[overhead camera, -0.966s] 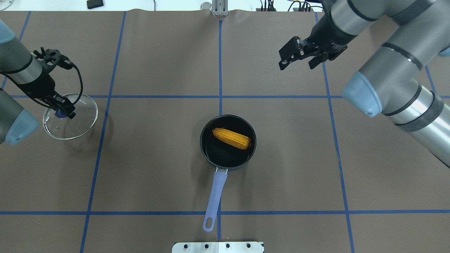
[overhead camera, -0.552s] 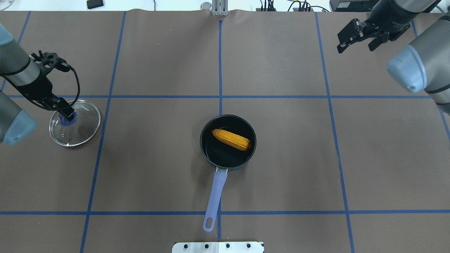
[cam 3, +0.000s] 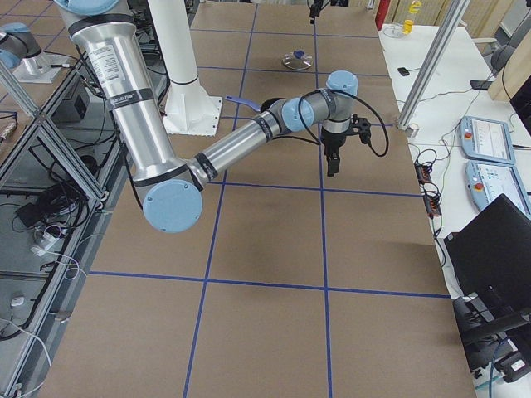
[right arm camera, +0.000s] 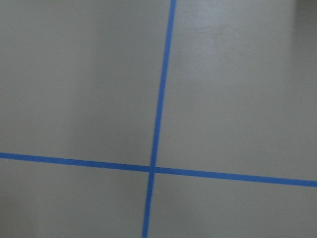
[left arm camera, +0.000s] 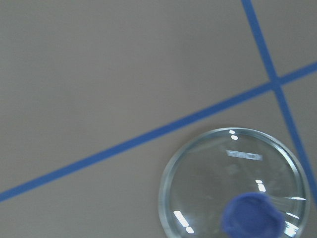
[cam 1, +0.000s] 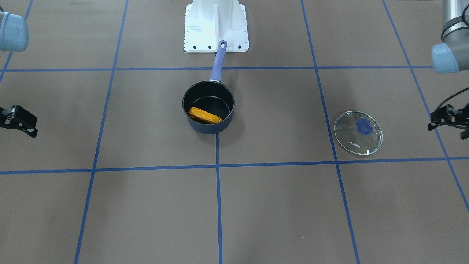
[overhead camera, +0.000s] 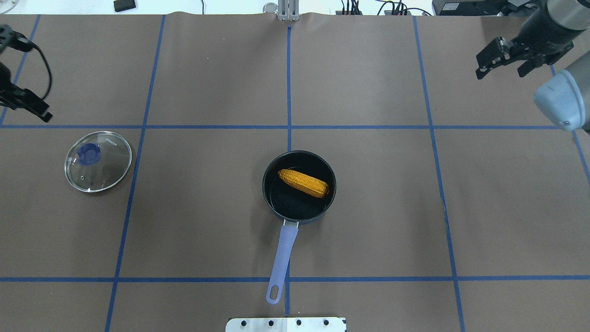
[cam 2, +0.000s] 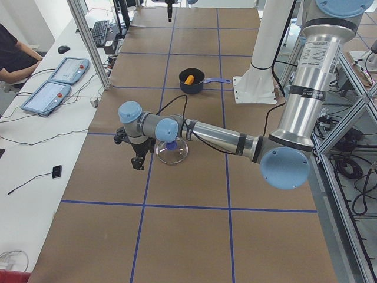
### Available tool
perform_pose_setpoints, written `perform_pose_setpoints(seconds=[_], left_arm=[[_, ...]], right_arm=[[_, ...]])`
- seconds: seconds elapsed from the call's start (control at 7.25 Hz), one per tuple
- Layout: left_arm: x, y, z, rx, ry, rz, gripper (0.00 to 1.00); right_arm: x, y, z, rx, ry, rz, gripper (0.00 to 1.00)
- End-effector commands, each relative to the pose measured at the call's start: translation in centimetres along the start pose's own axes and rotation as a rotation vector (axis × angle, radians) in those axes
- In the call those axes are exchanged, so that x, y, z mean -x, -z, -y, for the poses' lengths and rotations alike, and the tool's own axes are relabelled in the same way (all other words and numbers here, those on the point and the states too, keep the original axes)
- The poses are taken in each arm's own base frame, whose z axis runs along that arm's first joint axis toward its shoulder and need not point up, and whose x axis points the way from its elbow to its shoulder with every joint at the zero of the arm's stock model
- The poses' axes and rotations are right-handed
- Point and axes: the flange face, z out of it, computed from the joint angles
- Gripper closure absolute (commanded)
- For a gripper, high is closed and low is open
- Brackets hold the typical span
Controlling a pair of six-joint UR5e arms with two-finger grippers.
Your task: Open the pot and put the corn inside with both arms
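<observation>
The dark navy pot stands open at the table's middle, its purple-blue handle pointing toward the robot's base. The orange-yellow corn lies inside it; it also shows in the front view. The glass lid with its purple knob lies flat on the table at the left, free of any gripper. My left gripper is open and empty, raised beyond the lid at the left edge. My right gripper is open and empty at the far right. The left wrist view shows the lid below.
Blue tape lines mark a grid on the brown table cover. The white robot base plate stands just behind the pot handle. Cables and small devices lie beyond the far table edge. The right wrist view shows only table and tape.
My left gripper set the lid flat on the table, let go of the knob and pulled away toward the far left. My right gripper drew back to the far right.
</observation>
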Motion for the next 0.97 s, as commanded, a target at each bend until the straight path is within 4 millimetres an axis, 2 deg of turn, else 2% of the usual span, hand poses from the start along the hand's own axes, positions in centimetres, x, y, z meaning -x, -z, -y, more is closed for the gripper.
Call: perform_pose_setpoints(seconds=[0.0, 0.14, 0.28, 0.41, 0.55, 0.69, 0.83], left_arm=[[8.3, 1.3, -3.5, -0.005, 0.055, 0.017, 0.01], [10.4, 0.8, -4.5, 0.002, 0.091, 0.013, 0.01], [11.5, 0.1, -5.1, 0.013, 0.113, 0.008, 0.01], [11.8, -0.2, -5.5, 0.020, 0.118, 0.006, 0.01], [12.0, -0.7, -6.2, 0.026, 0.126, 0.005, 0.01], [12.0, -0.7, -6.3, 0.028, 0.129, 0.004, 0.01], [12.0, -0.7, -6.4, 0.027, 0.129, 0.003, 0.01]], right_arm=[[-7.9, -1.2, -2.6, 0.032, -0.056, -0.037, 0.00], [-11.1, -1.5, -3.9, 0.046, -0.070, -0.045, 0.00], [-14.2, -2.0, -5.8, 0.072, -0.057, -0.034, 0.00], [-16.6, -2.6, -7.8, 0.094, -0.086, 0.002, 0.00], [-18.1, -4.0, -10.0, 0.095, -0.083, 0.027, 0.00], [-18.9, -4.6, -11.2, 0.079, -0.068, 0.033, 0.00], [-19.2, -4.8, -11.5, 0.083, -0.071, 0.033, 0.00]])
